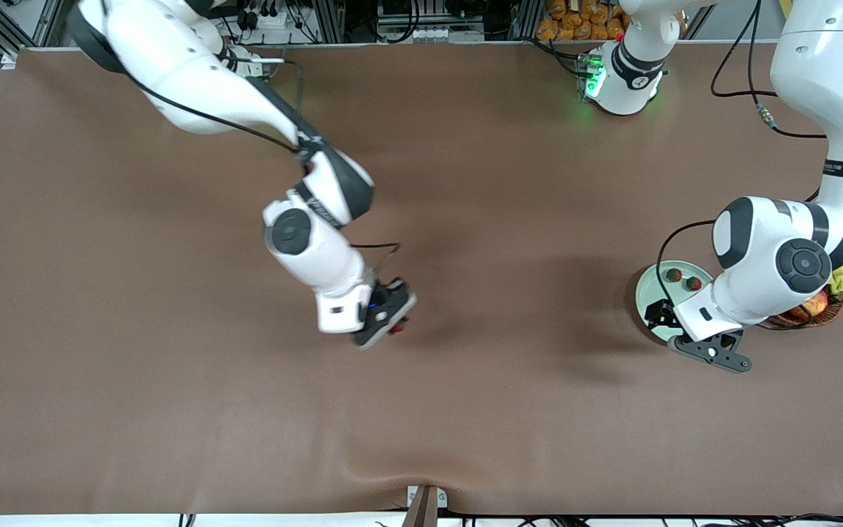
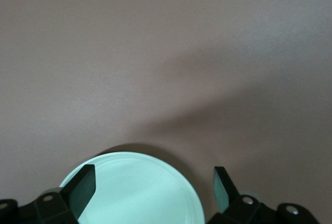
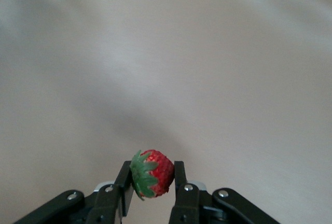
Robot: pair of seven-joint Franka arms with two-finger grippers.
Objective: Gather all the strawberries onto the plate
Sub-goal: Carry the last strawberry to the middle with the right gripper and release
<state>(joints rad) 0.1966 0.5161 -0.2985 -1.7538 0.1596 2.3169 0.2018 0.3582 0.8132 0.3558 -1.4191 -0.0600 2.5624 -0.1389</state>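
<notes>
Your right gripper (image 3: 151, 182) clamps strawberry (image 3: 152, 173) between fingers, above bare table (image 1: 173, 329). Your left gripper (image 2: 153, 190) gapes wide, empty, over plate (image 2: 140, 193) holding two strawberries (image 1: 683, 279).

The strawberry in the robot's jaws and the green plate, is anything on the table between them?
No. In the front view only bare brown table lies between the held strawberry and the plate.
</notes>
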